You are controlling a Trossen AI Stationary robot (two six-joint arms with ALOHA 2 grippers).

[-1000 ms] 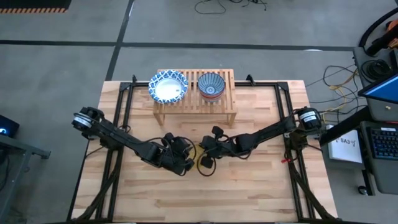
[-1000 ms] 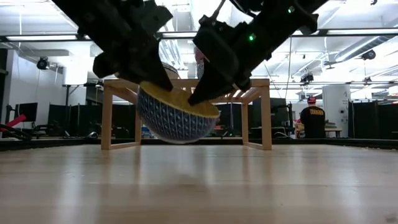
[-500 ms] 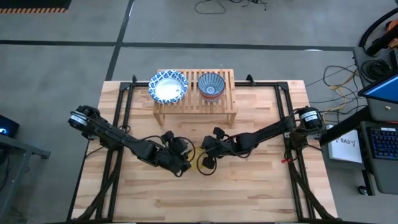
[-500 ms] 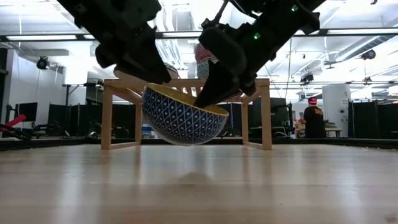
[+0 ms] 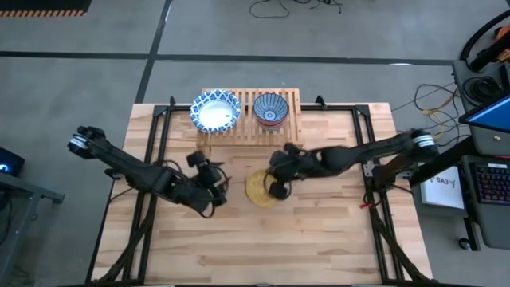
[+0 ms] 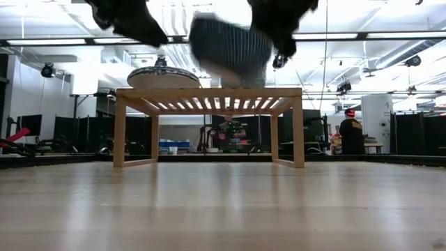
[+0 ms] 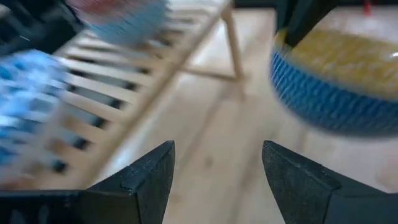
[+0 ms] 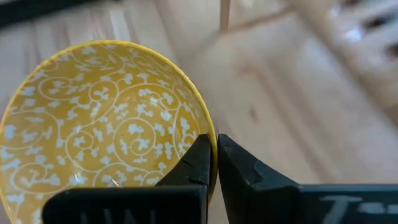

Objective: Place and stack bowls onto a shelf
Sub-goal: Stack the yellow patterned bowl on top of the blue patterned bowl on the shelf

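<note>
A yellow bowl (image 5: 256, 187), blue-patterned outside (image 7: 336, 87), hangs in the air in front of the shelf (image 5: 287, 127), with my right gripper (image 5: 279, 188) shut on its rim. In the low view the yellow bowl (image 6: 230, 45) is above the level of the shelf top (image 6: 209, 92). My left gripper (image 5: 218, 191) stands open to the bowl's left, apart from it. A white bowl with a blue rim (image 5: 215, 112) and a small red-and-blue bowl (image 5: 271, 109) rest on the shelf's slats. My right gripper pinches the yellow bowl's rim (image 8: 208, 127) on the bowl's right side, one finger inside the bowl and one outside. The fingers reach in from the table's right. The bowl is lifted clear of the table, its mouth up.
The shelf's right end (image 5: 292, 108) shows bare slats. Black frame bars (image 5: 155, 151) run along the table's left and right sides. A person (image 6: 352, 132) stands in the room far behind the table.
My left gripper has opened, let go of the yellow bowl and drawn back toward the table's left edge. My right gripper has carried the bowl up and toward the far edge, from just above the table to above the shelf's height.
</note>
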